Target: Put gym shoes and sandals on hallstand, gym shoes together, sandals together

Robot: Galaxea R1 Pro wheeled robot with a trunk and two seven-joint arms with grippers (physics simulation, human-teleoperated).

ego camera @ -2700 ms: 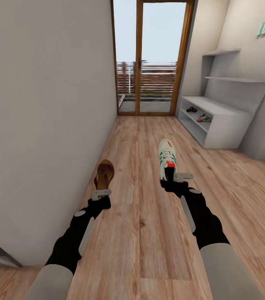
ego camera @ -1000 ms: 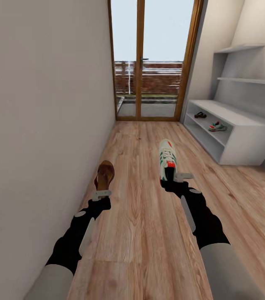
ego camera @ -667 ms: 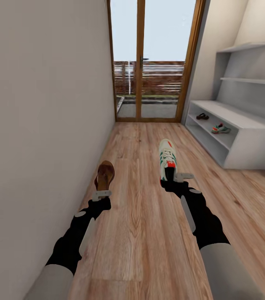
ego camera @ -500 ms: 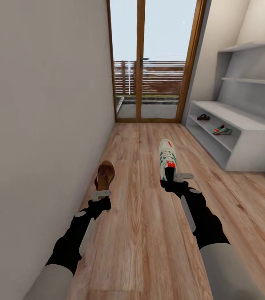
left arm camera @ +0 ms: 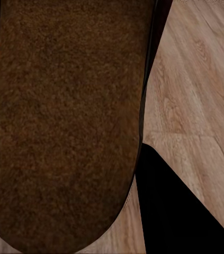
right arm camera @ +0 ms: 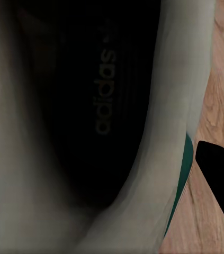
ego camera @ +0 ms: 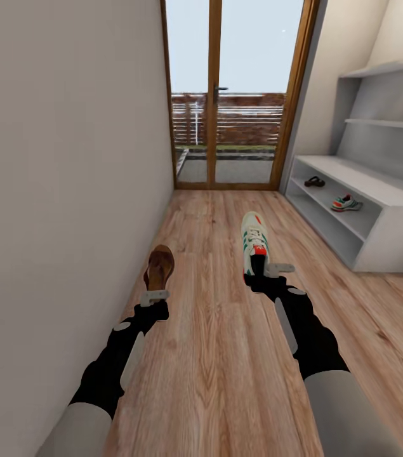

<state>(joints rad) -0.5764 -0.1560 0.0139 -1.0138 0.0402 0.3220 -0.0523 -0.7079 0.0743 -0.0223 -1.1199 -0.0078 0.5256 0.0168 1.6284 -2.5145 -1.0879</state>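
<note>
Left gripper (ego camera: 153, 294) is clamped on the heel end of a flat brown leather-look sandal (ego camera: 159, 266), held above the floor w/ toe pointing ahead; its fingertips are mostly hidden behind the sandal. In the left wrist view the sandal's grainy brown insole (left arm camera: 64, 121) takes most of the frame, edges cut off, a black finger (left arm camera: 180, 211) beside it.

Right gripper (ego camera: 266, 269) is closed on the heel of a white lace-up gym shoe w/ green side stripes and red-orange heel (ego camera: 254, 245), also toe-forward, off the floor. Right wrist view looks into the shoe's dark inside (right arm camera: 90, 106), pale lining around it, green stripe at one edge; the shoe is cropped on all sides but the right.

Light brown wood-plank corridor floor (ego camera: 214, 355), grain and knots visible, lies open ahead between the plain pale wall (ego camera: 61, 165) at left and the pale grey-white hallstand (ego camera: 391, 238) at right, which is cut off by the frame edge. On its upper open shelf sit a second gym shoe (ego camera: 346, 204) and a small dark sandal (ego camera: 315, 181), apart from each other, too small for detail. Wood-framed glass doors (ego camera: 233, 95) close the corridor's far end.
</note>
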